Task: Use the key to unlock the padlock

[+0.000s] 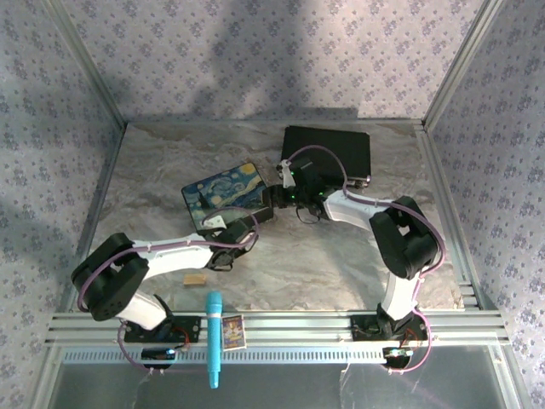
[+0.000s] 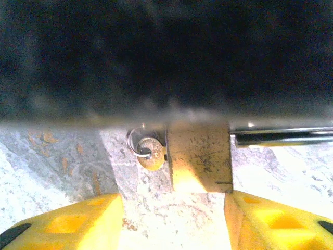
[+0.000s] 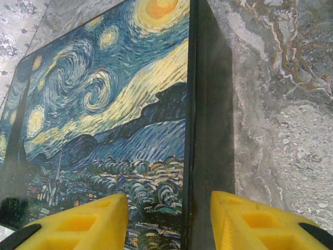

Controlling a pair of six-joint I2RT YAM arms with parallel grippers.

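From above, your left gripper (image 1: 237, 232) sits at the starry box's (image 1: 223, 189) near edge, your right gripper (image 1: 277, 202) at its right end

Left wrist: fingers spread, padlock (image 2: 200, 156) just ahead between them, key (image 2: 149, 152) at its left side

Right wrist: fingers spread, astride the box's black side wall

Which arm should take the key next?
Left, I'd say. The padlock and the key beside it sit just ahead of the open left jaws. The right jaws straddle an edge of the painted box.
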